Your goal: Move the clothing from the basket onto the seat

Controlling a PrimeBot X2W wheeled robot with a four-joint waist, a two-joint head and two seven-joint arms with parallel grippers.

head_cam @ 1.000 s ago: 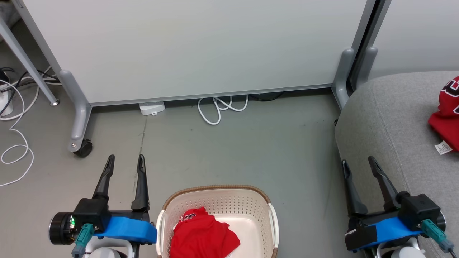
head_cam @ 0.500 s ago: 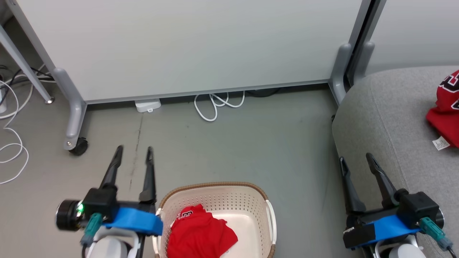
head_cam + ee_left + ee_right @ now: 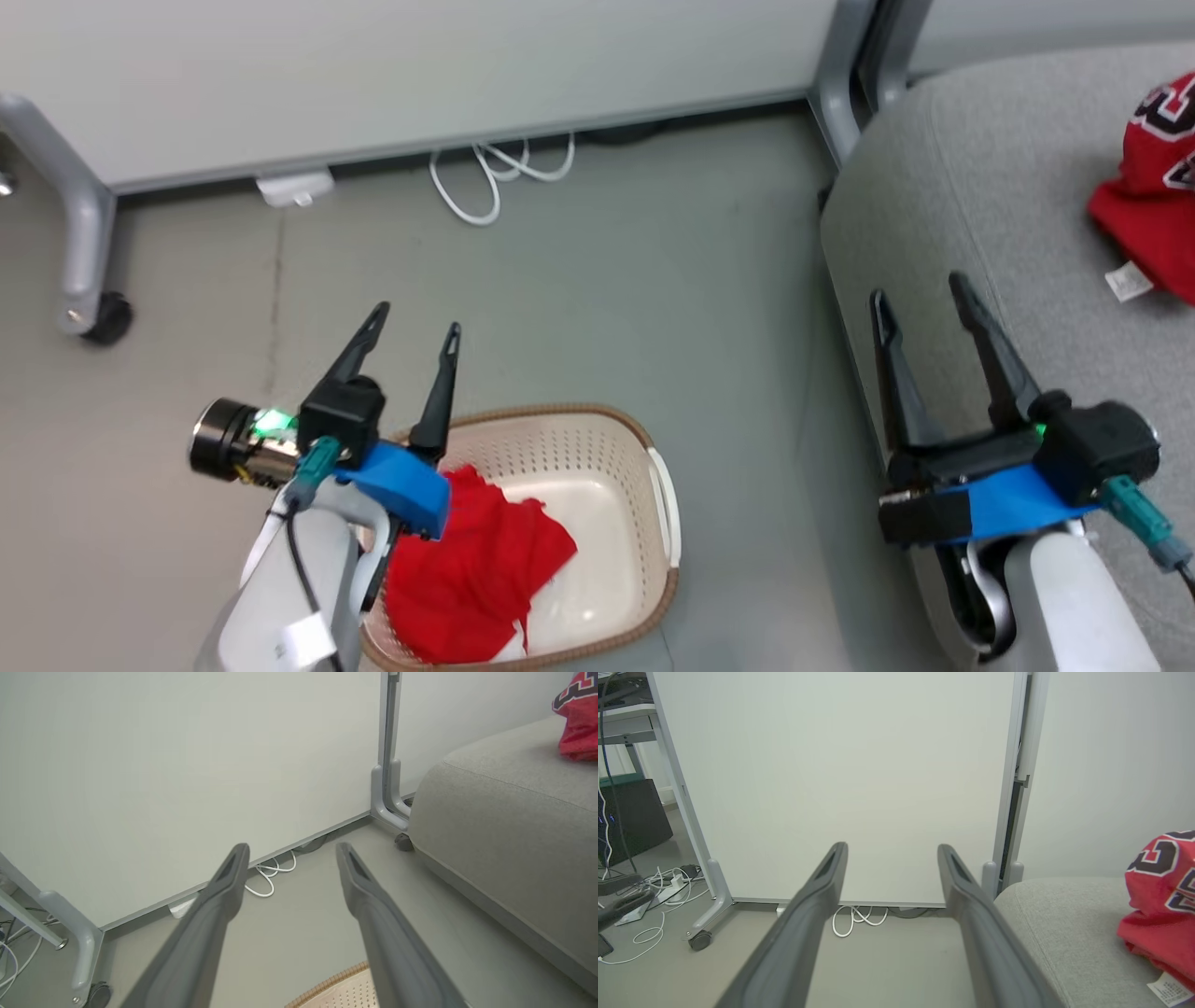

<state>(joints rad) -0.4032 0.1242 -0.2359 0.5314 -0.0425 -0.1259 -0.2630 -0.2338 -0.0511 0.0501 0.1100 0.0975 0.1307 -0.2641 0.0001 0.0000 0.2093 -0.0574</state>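
A red garment (image 3: 471,574) lies crumpled in the left half of the cream basket (image 3: 611,467), which stands on the floor at the bottom centre. My left gripper (image 3: 415,327) is open and empty above the basket's left rim, its blue-wrapped wrist over the garment's edge. A red jersey (image 3: 1153,191) with dark lettering and a white tag rests on the grey seat (image 3: 971,187) at the right. My right gripper (image 3: 920,285) hangs open and empty over the seat's front left edge. The jersey (image 3: 1160,907) also shows at the right of the right wrist view, on the seat (image 3: 1064,933).
A white partition panel (image 3: 373,65) on grey wheeled legs (image 3: 79,243) stands behind the floor area. A white cable loop (image 3: 490,173) and a small white box (image 3: 294,187) lie at its base. Bare grey floor lies between basket and seat.
The camera has tilted down and turned, shifting the whole scene up and left. My left arm has swung right and forward, now over the basket's left rim. The right gripper has moved slightly too.
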